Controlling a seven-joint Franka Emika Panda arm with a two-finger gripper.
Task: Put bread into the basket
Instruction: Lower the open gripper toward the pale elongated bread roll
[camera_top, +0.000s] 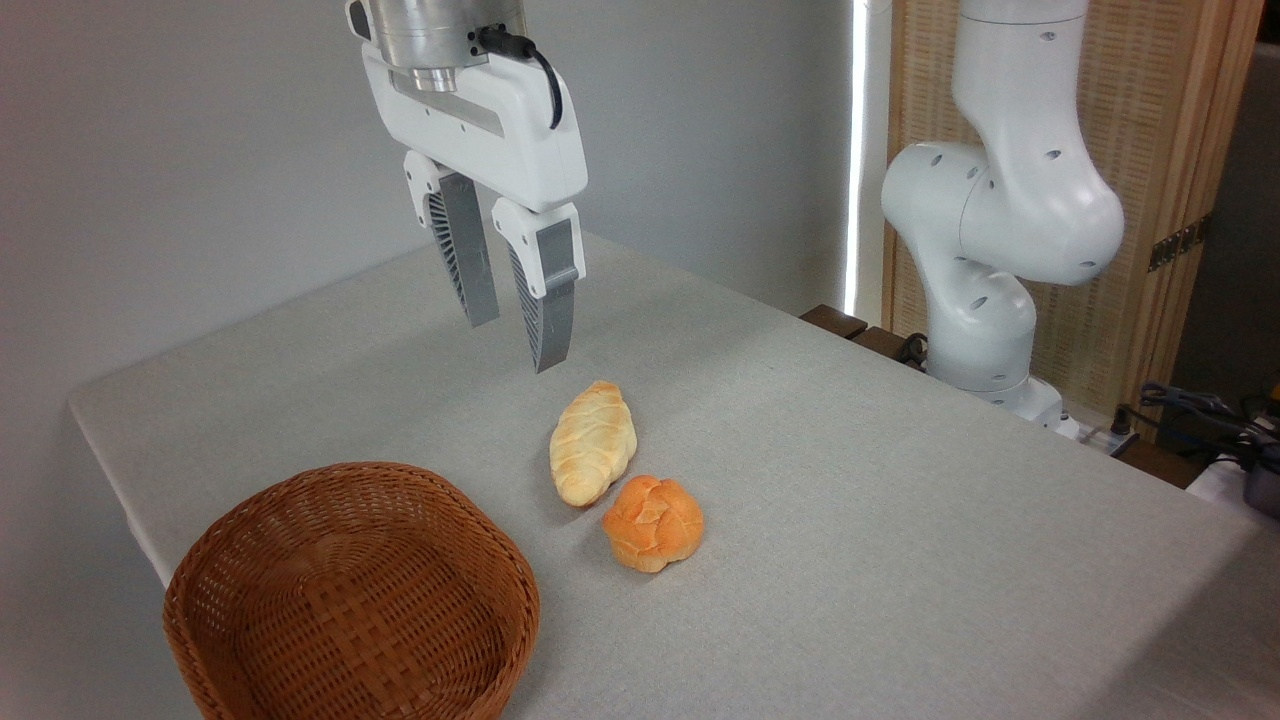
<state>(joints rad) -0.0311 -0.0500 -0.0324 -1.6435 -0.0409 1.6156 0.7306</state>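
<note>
The bread, a pale golden braided loaf with pointed ends, lies on the grey table near its middle. The round reddish-brown wicker basket sits at the front left, with nothing inside. My gripper hangs in the air above and a little left of the loaf's far end. Its two grey ribbed fingers stand apart and hold nothing.
A round orange-brown bun rests just right of the loaf's near end, almost touching it. The arm's white base stands at the table's far right edge. Cables lie beyond the right corner.
</note>
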